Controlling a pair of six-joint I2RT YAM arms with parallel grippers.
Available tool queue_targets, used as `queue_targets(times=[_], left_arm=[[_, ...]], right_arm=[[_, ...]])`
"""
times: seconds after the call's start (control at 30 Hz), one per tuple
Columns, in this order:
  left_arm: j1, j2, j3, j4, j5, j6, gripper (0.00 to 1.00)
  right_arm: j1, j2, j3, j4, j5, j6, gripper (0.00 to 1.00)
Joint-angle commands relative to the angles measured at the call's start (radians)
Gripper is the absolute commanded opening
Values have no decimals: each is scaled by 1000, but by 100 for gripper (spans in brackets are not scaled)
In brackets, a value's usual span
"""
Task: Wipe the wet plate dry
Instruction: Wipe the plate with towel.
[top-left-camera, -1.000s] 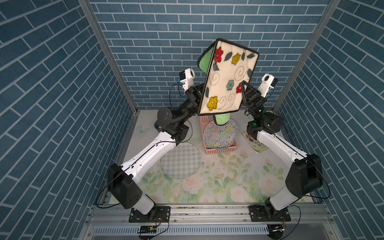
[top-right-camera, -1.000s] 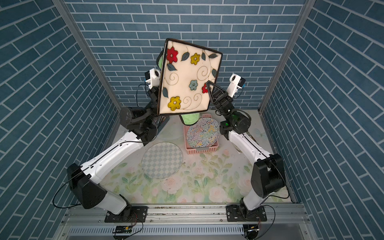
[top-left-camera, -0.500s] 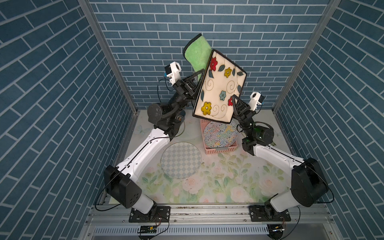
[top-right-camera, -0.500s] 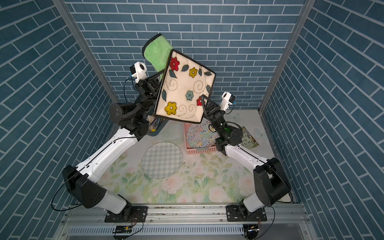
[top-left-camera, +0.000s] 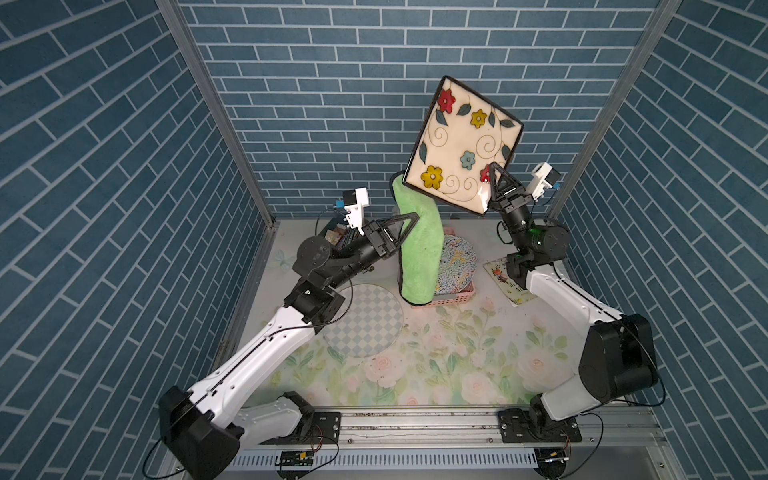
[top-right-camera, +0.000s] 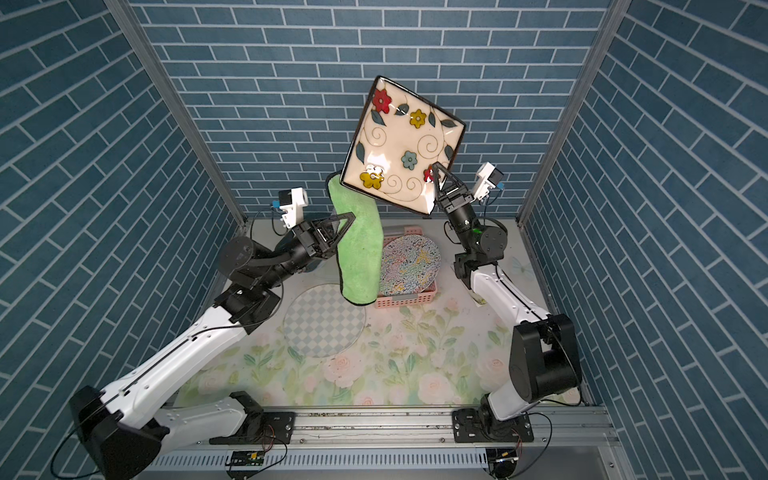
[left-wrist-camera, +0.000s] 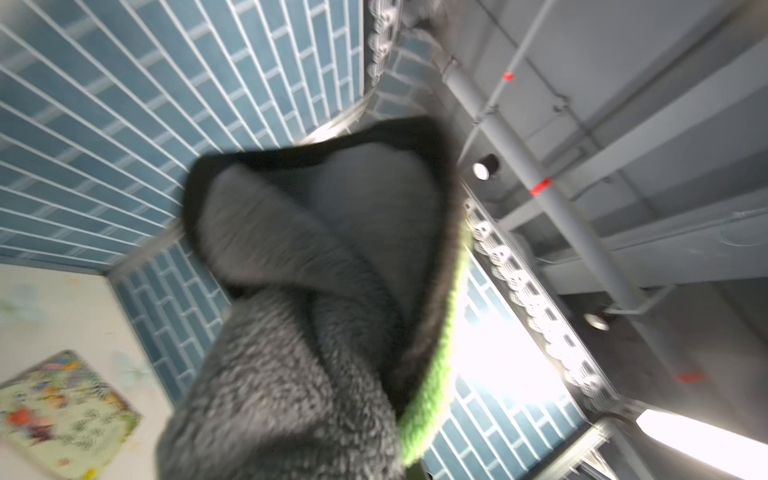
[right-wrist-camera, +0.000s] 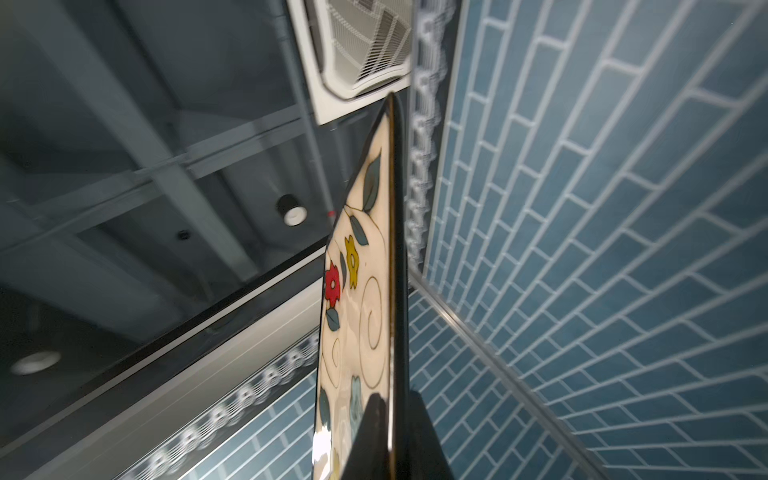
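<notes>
Two grips carry this step. My right fingers (top-left-camera: 494, 171) are clamped on the right side edge of the square cream ceramic plate with painted flowers and a dark rim (top-left-camera: 459, 137), holding it high above the desk (top-left-camera: 436, 365), tilted, with its painted face toward the top cameras. My left fingers (top-left-camera: 413, 217) are pinched together on the side edge of the green microfibre cloth with a grey backing (top-left-camera: 417, 257), which hangs in a long fold below and beyond them. Its top sits behind the plate's lower left corner, though I cannot tell whether they touch. To wipe well I would bunch the cloth flat against the plate rather than drag a loose edge. I would press lightly so the edge grip doesn't slip, and sweep toward the right fingers.
</notes>
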Motion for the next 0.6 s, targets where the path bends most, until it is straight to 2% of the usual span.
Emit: queue_targets(times=[0.0,0.07,0.13,0.3,0.57], left_arm=[[10,-77,147,-435,-254,397,0],[8,-51,191,-536,-398,482,0],[8,11,237,-599,-510,521,0],[9,160,318,-677,-707,526,0],[24,246,348,-667,-750,530,0]], right_arm=[[46,-132,-10,-207,98,-207,0],[102,-169,3,-363,151,-360,0],[157,-178,16,-418,171,-435,0],[219,-179,23,-440,192,-469,0],[259,-200,-14,-440,133,-469,0]])
